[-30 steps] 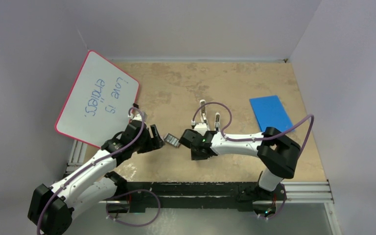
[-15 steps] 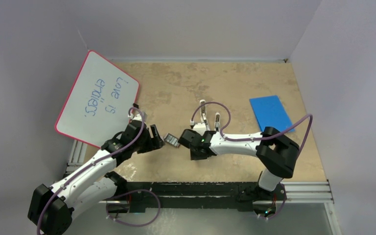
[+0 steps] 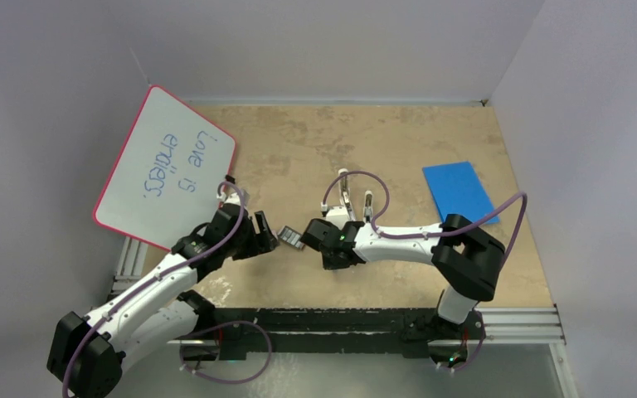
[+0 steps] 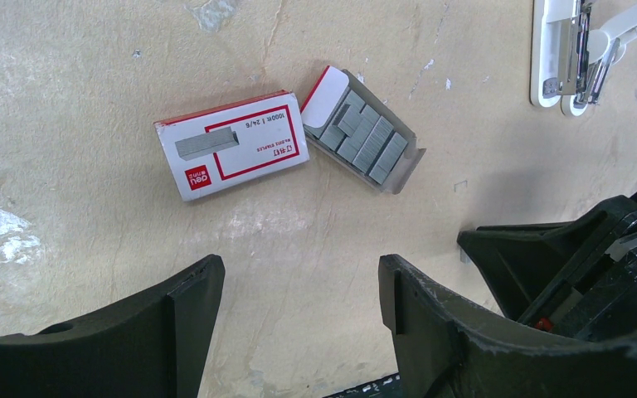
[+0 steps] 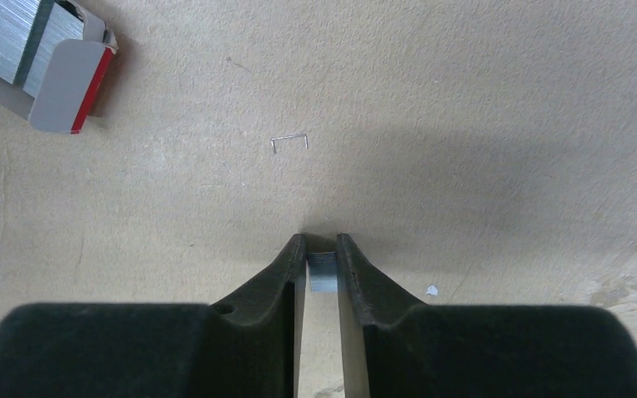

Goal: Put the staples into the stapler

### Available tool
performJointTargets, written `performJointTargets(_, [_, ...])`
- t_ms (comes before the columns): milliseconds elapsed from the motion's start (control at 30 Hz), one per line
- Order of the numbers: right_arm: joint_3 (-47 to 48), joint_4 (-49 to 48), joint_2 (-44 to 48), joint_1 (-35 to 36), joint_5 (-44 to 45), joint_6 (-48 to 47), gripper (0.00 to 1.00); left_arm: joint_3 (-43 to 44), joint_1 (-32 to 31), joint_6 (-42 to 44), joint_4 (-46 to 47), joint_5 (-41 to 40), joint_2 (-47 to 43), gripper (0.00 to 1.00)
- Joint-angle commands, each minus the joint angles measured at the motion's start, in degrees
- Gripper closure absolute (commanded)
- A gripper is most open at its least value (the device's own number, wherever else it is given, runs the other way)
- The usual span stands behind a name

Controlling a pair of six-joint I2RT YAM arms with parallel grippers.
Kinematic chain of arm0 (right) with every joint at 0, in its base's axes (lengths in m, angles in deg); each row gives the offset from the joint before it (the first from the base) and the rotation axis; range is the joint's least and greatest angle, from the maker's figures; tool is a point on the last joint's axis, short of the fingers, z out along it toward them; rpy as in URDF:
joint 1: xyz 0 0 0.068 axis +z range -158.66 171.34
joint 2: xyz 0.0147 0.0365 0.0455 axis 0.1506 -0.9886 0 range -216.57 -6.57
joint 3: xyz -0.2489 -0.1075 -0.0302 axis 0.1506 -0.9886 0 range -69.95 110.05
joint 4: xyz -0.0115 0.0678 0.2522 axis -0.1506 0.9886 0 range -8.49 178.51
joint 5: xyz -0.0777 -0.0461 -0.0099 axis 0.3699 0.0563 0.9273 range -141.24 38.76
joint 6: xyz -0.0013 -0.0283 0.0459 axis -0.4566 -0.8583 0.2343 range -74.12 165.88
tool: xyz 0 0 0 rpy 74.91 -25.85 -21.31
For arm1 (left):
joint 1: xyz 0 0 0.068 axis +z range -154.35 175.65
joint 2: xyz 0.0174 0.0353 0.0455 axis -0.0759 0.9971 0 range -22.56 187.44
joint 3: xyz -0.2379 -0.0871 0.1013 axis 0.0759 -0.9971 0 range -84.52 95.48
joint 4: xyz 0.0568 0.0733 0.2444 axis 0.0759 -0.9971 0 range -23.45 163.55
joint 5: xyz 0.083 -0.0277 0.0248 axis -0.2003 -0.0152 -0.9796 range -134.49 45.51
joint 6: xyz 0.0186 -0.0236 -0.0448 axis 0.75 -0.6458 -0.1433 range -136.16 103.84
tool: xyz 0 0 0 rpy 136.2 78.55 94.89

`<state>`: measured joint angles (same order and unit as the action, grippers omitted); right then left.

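The right arm has edged slightly left, low over the tabletop (image 5: 464,99), its right fingers (image 5: 282,274) pinching a short staple strip (image 5: 323,278), so loading the open stapler (image 4: 557,50) looks next. The left fingers (image 4: 187,298) hang spread above the staples (image 4: 365,137) in their tray (image 4: 406,166).

Left tool (image 4: 299,278) wide, right tool (image 5: 322,246) tight.

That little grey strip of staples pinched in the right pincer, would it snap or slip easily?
The staple strip in the right pincer looks short and thin, so probably very light. Likely brittle too: one loose staple lies on the table, hinting pieces break off. Its smooth metal might slip.
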<state>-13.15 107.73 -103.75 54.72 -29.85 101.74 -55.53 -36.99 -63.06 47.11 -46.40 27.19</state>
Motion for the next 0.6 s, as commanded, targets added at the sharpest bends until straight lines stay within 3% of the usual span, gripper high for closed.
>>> performJointTargets(0, [0.4,0.9,-1.5,-0.2,2.6,-0.8,0.81,0.9,0.3,0.5,0.7,0.1,-0.7,0.32])
performJointTargets(400, [0.6,1.7,0.6,-0.1,2.9,0.9,0.84,1.0,0.2,0.4,1.0,0.2,-0.4,0.32])
performJointTargets(567, [2.2,2.7,2.5,-0.2,7.2,1.8,0.83,1.3,0.2,0.6,1.0,0.4,-0.4,0.32])
